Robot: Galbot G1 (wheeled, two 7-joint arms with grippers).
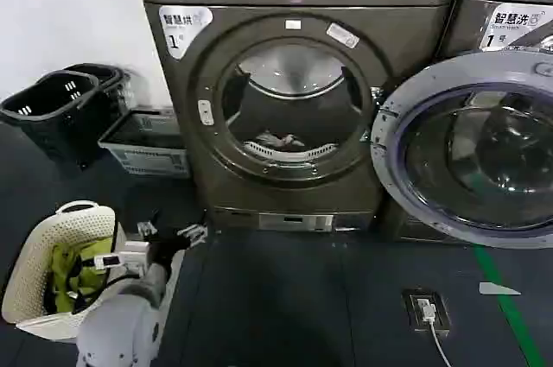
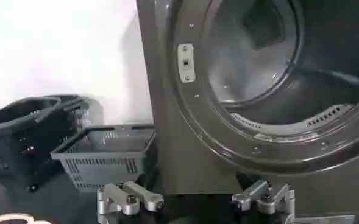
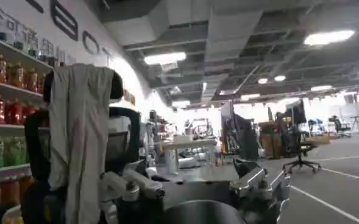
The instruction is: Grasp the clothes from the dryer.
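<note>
Clothes (image 1: 281,140) lie in a small heap at the front of the dryer (image 1: 285,4) drum floor.

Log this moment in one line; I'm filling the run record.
left end effector: open, low before dryer | clothes: in drum, ungrasped | door: open | right end effector: open, facing room

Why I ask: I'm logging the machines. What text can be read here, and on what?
"智慧烘", "1": white label on the dryer.
"智慧洗", "1": label on the neighbouring machine.
Too small: sticker above the porthole.
Cut off: wall lettering, right wrist view.
</note>
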